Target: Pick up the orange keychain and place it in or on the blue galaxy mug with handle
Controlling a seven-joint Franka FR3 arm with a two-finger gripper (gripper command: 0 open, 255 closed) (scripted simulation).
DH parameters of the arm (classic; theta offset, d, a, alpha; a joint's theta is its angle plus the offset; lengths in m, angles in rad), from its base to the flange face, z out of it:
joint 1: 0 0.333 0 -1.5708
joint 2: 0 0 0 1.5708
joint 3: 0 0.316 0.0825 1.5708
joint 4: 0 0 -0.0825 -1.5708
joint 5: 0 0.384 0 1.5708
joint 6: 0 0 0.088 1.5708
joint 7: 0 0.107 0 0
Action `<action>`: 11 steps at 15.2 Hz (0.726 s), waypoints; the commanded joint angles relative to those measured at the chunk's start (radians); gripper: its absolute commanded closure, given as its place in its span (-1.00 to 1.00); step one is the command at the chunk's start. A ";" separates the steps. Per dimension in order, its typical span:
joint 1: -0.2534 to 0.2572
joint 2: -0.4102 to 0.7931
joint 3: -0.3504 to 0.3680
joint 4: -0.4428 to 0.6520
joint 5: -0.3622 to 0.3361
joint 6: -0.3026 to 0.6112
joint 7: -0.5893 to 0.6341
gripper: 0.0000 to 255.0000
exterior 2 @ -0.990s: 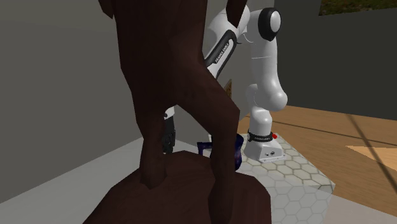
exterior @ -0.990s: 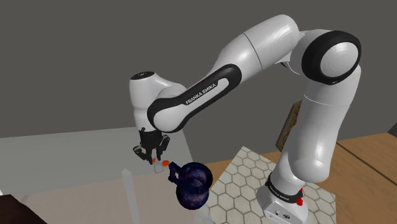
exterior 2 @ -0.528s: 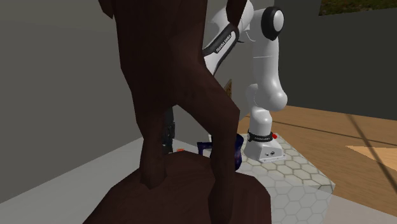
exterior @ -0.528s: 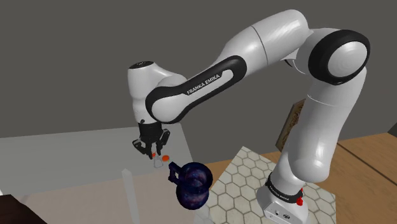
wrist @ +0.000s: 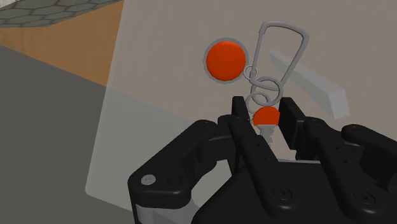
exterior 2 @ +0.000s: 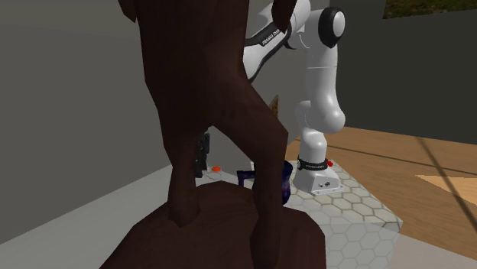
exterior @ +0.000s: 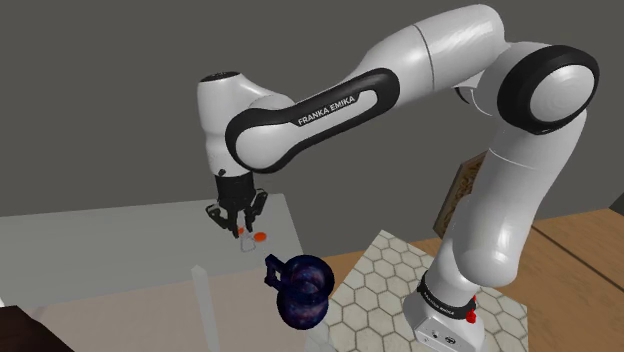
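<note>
**Keychain lifted, mug still to reach**

Over the last second the gripper (exterior: 238, 226) has climbed away from the pale tabletop (exterior: 100, 250), and the orange keychain (exterior: 259, 236) has risen with it in step; in the shoulder view its orange disc now sits higher against the grey surface than before. That suggests the grasp has held and the pick is done, so what remains is the carry and the drop.

In the wrist view the fingers (wrist: 238, 121) stand only narrowly apart, clamped on a small orange piece of the keychain (wrist: 224, 61); the wire rings, the grey clip and the larger orange disc dangle beyond the fingertips, free of the gripper (wrist: 266, 113).

The dark blue galaxy mug (exterior: 300, 292) stands nearer the camera than the gripper and toward the shoulder view's right, its handle turned toward the gripper; the two are near but apart. In the second exterior view the orange disc (exterior 2: 216, 167) hangs just beside the gripper (exterior 2: 202, 155), left of the mug (exterior 2: 285, 180), which a large brown shape (exterior 2: 222, 137) partly hides. The loose end may swing during the carry.
</note>
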 commanded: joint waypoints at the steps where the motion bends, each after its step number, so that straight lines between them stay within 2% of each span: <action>1: 0.000 -0.010 0.001 0.016 0.004 -0.026 -0.001 1.00; 11: -0.003 -0.047 -0.001 0.112 0.019 -0.155 -0.011 1.00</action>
